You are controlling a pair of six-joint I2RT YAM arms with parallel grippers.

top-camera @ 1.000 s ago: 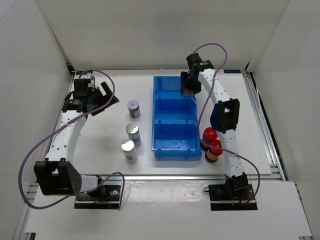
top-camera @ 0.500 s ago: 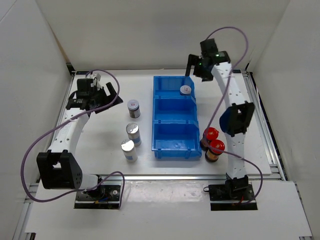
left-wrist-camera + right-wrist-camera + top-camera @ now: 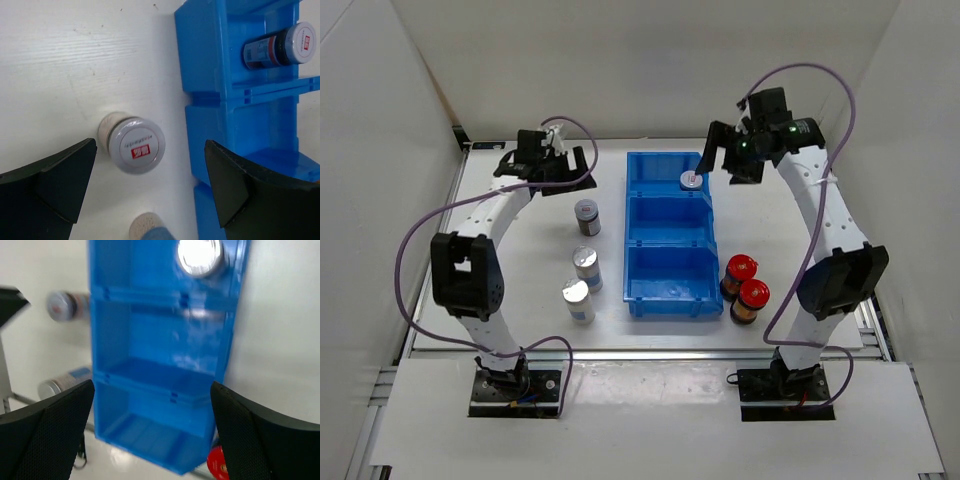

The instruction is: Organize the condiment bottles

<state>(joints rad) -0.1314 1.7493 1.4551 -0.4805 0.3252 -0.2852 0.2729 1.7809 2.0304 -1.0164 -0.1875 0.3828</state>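
Of the condiment bottles, one grey-lidded jar [image 3: 691, 180] [image 3: 282, 46] [image 3: 200, 255] sits in the far compartment of the blue bin [image 3: 665, 290]. The other grey-lidded jar [image 3: 587, 214] [image 3: 137, 145] stands on the table left of the bin. Two silver-topped jars [image 3: 586, 267] [image 3: 577, 300] stand nearer. Two red-capped jars [image 3: 740, 272] [image 3: 752, 298] stand right of the bin. My left gripper [image 3: 548, 168] [image 3: 150, 152] hovers open above the table jar. My right gripper [image 3: 730, 155] [image 3: 152, 390] hangs open above the bin's far right corner, holding nothing.
The bin's middle and near compartments [image 3: 160, 365] hold nothing. White walls close in the table at the back and on both sides. Purple cables loop off both arms.
The right gripper let go of the grey-lidded jar in the far compartment and lifted away to the right. The left arm swung right along the back toward the table jar.
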